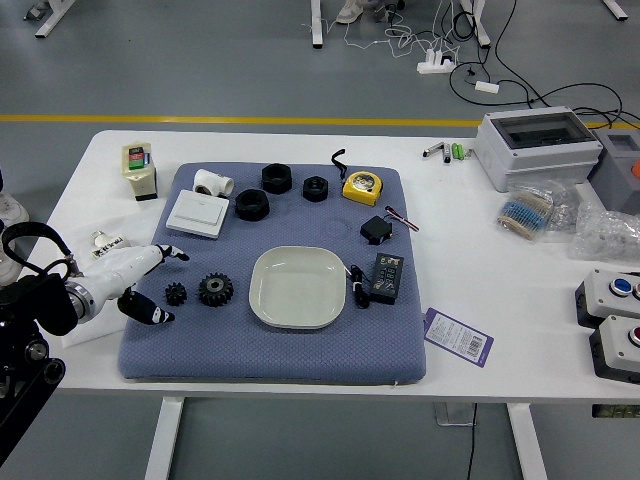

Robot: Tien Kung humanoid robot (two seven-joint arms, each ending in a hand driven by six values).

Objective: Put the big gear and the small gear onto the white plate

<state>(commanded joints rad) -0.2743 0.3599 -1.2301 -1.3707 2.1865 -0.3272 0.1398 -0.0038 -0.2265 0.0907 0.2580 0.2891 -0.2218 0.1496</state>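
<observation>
The left hand [125,285] reaches in over the left edge of the blue mat [270,360] on the white tabletop [500,345], its fingers parted and holding nothing. The small gear [176,293] lies on the mat just right of the fingertips, with the big gear [215,290] close beside it, farther right. Right of both gears sits the white plate [298,287]; neither gear is on it. A black power adapter [387,278] lies right of the plate.
</observation>
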